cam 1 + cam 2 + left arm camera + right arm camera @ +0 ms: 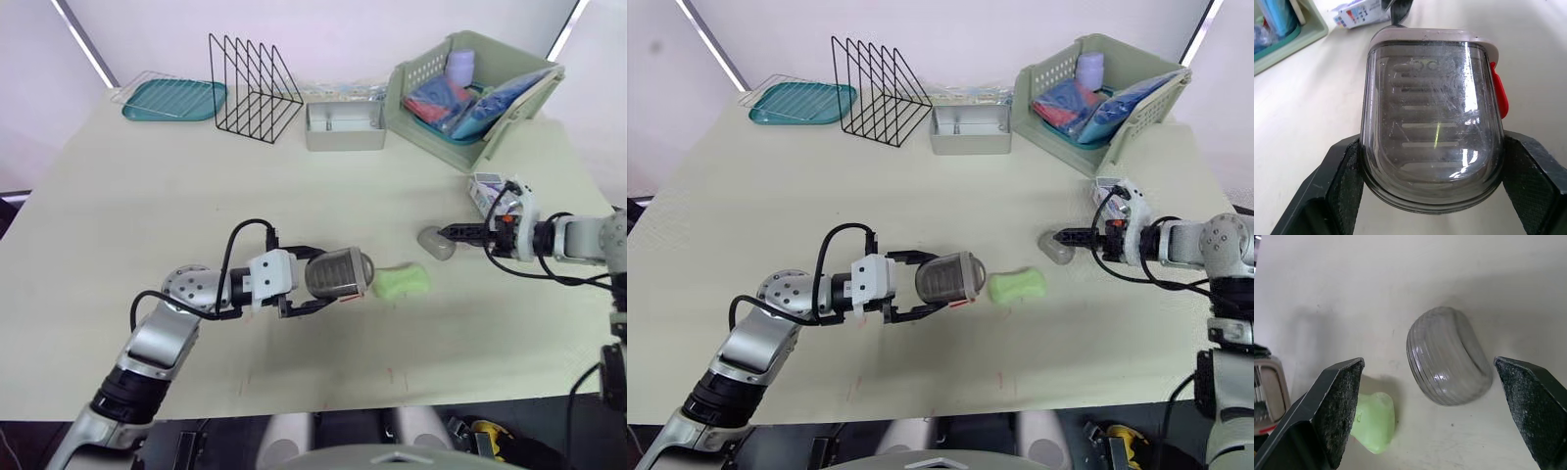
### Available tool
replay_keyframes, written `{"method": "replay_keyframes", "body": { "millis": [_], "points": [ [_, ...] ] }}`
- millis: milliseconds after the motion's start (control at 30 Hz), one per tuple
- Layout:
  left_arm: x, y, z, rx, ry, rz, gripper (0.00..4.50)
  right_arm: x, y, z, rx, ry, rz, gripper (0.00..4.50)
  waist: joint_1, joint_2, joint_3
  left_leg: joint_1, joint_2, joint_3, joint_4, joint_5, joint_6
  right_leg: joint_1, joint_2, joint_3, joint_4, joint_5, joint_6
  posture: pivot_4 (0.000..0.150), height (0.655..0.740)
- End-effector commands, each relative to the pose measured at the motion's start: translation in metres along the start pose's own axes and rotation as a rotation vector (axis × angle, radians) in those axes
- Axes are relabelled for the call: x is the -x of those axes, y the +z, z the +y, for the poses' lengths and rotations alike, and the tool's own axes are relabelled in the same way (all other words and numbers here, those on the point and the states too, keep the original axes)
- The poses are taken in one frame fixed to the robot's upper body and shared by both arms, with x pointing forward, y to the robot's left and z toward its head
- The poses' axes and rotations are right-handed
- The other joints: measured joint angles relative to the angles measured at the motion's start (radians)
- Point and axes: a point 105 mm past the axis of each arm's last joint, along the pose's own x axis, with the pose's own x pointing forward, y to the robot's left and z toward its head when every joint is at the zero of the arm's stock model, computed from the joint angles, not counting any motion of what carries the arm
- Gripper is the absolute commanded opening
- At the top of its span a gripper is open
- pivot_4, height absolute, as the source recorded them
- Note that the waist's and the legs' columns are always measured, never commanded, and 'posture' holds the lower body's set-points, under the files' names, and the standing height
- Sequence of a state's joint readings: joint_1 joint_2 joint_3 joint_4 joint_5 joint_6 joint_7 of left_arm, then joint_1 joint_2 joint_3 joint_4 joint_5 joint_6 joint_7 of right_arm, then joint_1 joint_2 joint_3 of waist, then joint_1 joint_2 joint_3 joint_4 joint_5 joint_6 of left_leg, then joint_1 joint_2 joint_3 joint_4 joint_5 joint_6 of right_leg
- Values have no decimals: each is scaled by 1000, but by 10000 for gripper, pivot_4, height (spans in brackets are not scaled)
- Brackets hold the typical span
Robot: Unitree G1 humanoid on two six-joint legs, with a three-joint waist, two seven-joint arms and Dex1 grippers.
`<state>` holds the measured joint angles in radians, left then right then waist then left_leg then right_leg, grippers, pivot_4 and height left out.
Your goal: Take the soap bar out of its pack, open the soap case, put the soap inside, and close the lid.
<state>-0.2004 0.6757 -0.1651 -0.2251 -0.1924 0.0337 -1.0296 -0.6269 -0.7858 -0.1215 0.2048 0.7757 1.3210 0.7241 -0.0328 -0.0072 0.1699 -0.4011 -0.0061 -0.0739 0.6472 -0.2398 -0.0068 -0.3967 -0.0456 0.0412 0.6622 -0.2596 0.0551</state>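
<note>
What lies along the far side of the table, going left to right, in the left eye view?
Teal tray → black wire rack → open metal box → green basket holding packets.

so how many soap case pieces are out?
2 case pieces: one clamped in the left gripper; the other on the table, straddled by the open right gripper.

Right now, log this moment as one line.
left gripper: shut on soap case | right gripper: open at lid on table | soap: bare, beside case | pack: on table
</note>
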Motion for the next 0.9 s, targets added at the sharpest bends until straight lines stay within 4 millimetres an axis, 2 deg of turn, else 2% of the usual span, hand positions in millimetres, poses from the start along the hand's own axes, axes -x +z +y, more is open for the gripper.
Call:
{"method": "replay_keyframes", "body": {
  "millis": [33, 133, 200, 300, 433, 667, 900],
  "points": [
    [3, 6, 7, -30, 22, -16, 34433, 18, 16, 16, 263, 107, -131, 44574, 0, 0, 0, 0, 0, 0, 0, 0, 0, 0, 0, 0, 0, 0, 0, 1500, 7400],
    [3, 7, 8, 17, 19, -23, 34433, 30, 4, 25, 486, 242, -186, 44574, -1, 0, 0, 0, 0, 0, 0, 0, 0, 0, 0, 0, 0, 0, 0, 1500, 7400],
    [3, 6, 8, 33, 12, -18, 34433, 31, -12, 30, 622, 320, -206, 44574, -2, 0, 0, 0, 0, 0, 0, 0, 0, 0, 0, 0, 0, 0, 0, 1500, 7400],
    [3, 3, 9, 42, -1, 14, 34433, 28, -36, 40, 812, 427, -283, 44574, -7, -1, 0, 1, 1, 0, 0, 0, 0, 1, 0, -1, 0, 0, 0, 1500, 7400],
    [2, 2, 17, 56, 16, 38, 34433, 18, -66, 48, 961, 508, -360, 44574, -6, -1, 0, 2, 1, 0, 0, 0, 0, 1, 1, -1, 1, 0, 0, 1500, 7400],
    [2, -5, 27, 89, 53, 111, 34433, 7, -103, 52, 970, 585, -433, 44574, -4, -1, 0, 2, 1, 0, 1, 0, 0, 2, 0, 0, 1, 0, 0, 1500, 7400],
    [7, -5, 24, 61, 24, 127, 34433, 9, -99, 37, 960, 470, -498, 44574, -3, 0, 0, 3, 1, 0, 1, 0, 0, 2, 0, 0, 1, 0, 0, 1500, 7400]
  ]
}}
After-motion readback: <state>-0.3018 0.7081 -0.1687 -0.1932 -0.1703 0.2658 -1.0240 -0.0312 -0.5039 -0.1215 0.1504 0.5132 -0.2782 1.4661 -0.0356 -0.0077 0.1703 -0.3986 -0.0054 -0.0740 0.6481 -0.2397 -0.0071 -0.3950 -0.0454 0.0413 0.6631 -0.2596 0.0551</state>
